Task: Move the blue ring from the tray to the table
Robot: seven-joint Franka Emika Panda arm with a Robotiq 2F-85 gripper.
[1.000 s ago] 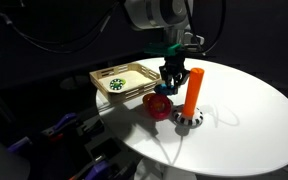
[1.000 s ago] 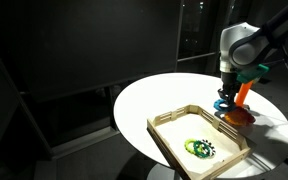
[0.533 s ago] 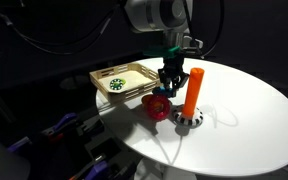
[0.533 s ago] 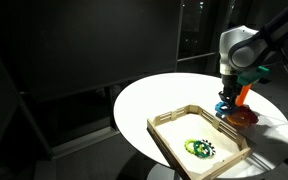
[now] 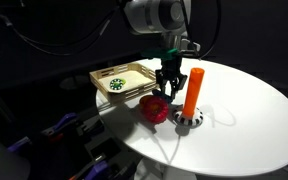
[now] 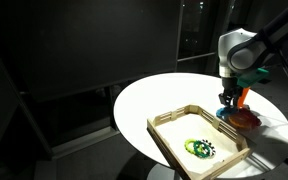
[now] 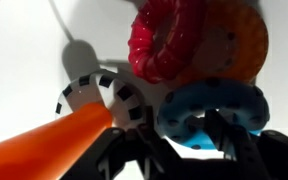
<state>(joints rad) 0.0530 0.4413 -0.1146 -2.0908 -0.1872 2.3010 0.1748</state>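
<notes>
My gripper [image 7: 179, 117] is opening at the blue ring [image 7: 232, 100], with one finger outside the ring and one in its hole. It hangs just above the white table [image 5: 244, 110], beside the red ring [image 5: 156, 108], which shows at the top of the wrist view [image 7: 164, 40]. In both exterior views the gripper [image 5: 167, 84] [image 6: 227, 100] is past the tray's edge. The light wooden tray [image 5: 102, 76] [image 6: 169, 135] holds a lime green ring and a dark green ring [image 5: 118, 84] [image 6: 198, 149]. The blue ring is barely visible in the exterior views.
An orange peg [image 5: 192, 90] [image 6: 242, 94] stands on a black-and-white checkered base [image 5: 189, 121] [image 7: 102, 98] right next to the gripper. An orange rounded piece [image 7: 240, 40] lies against the red ring. The surroundings are dark, and the table edge [image 5: 154, 155] is near.
The gripper has shifted very slightly, down and a little toward the tray, opening at the blue ring. The red ring, the orange piece and the blue ring have also shifted.
</notes>
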